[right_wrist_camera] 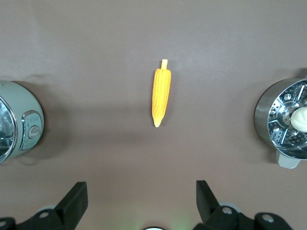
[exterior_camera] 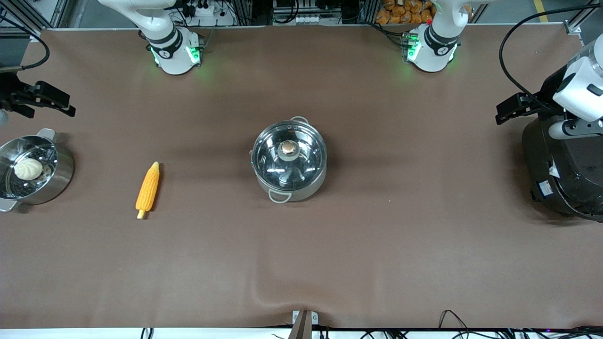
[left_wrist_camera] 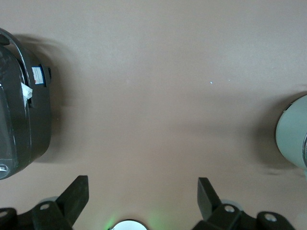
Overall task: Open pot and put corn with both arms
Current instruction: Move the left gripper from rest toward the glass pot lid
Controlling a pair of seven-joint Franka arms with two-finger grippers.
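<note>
The pale green pot (exterior_camera: 289, 162) stands mid-table with its glass lid (exterior_camera: 288, 160) on; its wall also shows in the right wrist view (right_wrist_camera: 19, 122) and the left wrist view (left_wrist_camera: 292, 139). The corn (exterior_camera: 148, 188) lies on the table between the pot and the right arm's end, stub toward the front camera; it also shows in the right wrist view (right_wrist_camera: 161, 93). My right gripper (exterior_camera: 68, 104) (right_wrist_camera: 141, 188) hangs open and empty at the right arm's end, above the table by the steamer. My left gripper (exterior_camera: 500, 113) (left_wrist_camera: 142, 184) hangs open and empty at the left arm's end, by the black cooker.
A perforated steel steamer (exterior_camera: 52, 181) (right_wrist_camera: 266, 112) with a white bun (exterior_camera: 28, 168) sits at the right arm's end. A big black electric cooker (exterior_camera: 565, 169) (left_wrist_camera: 21, 110) sits at the left arm's end. Brown cloth covers the table (exterior_camera: 377, 245).
</note>
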